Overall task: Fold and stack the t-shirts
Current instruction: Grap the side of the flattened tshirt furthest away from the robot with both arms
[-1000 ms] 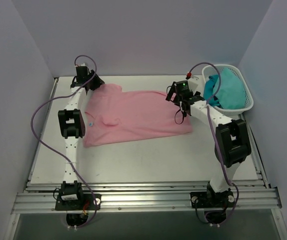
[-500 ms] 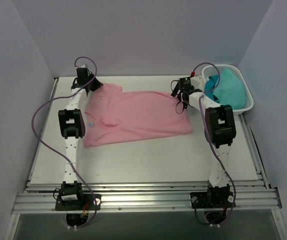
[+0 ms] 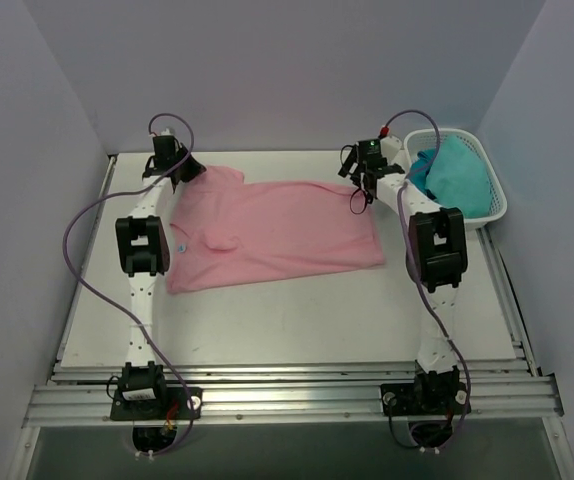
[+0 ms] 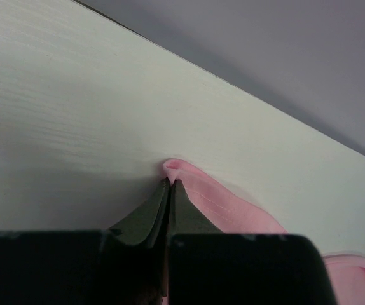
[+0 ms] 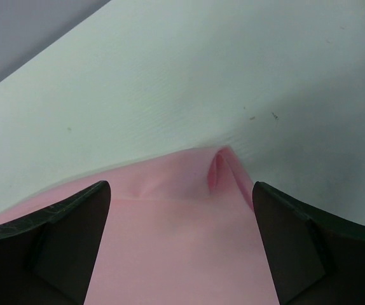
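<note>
Table [image 3: 287,320]: white board with both arms bolted at its near edge.
T-shirt [image 3: 267,235]: pink, spread flat across the table's middle and far half, with a small wrinkle left of centre.
Left gripper [image 4: 170,184]: fingers pressed together, pinching the t-shirt's far left corner.
Right gripper [image 5: 179,190]: fingers wide apart, straddling the t-shirt's far right corner.
Basket [image 3: 495,208]: white, at the far right, holding a teal cloth [image 3: 462,175].

Pink t-shirt [image 3: 272,235] spread flat on table
</note>
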### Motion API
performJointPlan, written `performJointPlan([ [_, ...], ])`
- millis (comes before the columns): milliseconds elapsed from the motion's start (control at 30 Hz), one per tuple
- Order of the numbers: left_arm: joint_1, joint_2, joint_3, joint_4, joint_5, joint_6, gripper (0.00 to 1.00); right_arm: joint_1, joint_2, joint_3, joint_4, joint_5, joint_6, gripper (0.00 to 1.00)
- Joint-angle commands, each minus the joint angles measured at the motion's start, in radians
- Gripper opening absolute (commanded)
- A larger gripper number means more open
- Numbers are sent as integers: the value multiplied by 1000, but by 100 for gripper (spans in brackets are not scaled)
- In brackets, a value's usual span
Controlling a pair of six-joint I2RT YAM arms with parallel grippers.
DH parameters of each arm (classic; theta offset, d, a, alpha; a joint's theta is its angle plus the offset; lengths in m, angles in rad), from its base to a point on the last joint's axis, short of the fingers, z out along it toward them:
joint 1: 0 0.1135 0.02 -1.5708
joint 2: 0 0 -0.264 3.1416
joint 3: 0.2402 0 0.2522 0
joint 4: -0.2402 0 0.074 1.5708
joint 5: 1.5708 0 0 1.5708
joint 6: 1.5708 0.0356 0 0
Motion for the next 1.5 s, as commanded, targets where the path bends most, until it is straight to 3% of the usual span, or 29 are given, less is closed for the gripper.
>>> performJointPlan([
  [0,7,-19,-25,-59,-38,13,2,19,27,46,-24,-22,14,89],
  [400,7,-29,-42,-50,-46,13,2,33,93,43,1,-55,44,79],
  [500,6,-33,-45,-47,-45,11,2,33,97,35,18,-65,51,72],
  [600,7,-35,-51,-43,-46,11,2,33,110,39,18,-70,55,61],
  [633,7,-36,-53,-41,-45,11,2,33,113,41,18,-73,55,53],
  [700,7,-38,-57,-40,-48,11,2,31,116,43,18,-74,55,45],
  [733,6,-38,-57,-40,-48,11,2,33,117,43,18,-76,55,36],
  [867,7,-39,-60,-38,-48,11,2,30,120,41,16,-73,54,27],
  [967,7,-39,-62,-36,-48,11,2,30,122,41,18,-74,51,11],
  [1100,7,-39,-62,-38,-46,11,2,28,119,36,16,-68,52,0],
  [1233,7,-39,-62,-35,-46,11,2,25,111,33,18,-61,52,0],
  [1267,7,-39,-61,-35,-46,11,2,24,110,36,18,-56,52,4],
  [1300,9,-39,-61,-35,-46,10,2,22,101,33,15,-48,52,14],
  [1333,9,-38,-61,-35,-46,11,2,25,94,30,15,-33,52,41],
  [1400,9,-38,-61,-35,-46,11,2,24,70,15,15,-13,52,66],
  [1467,9,-38,-62,-36,-45,11,2,22,61,12,10,5,49,70],
])
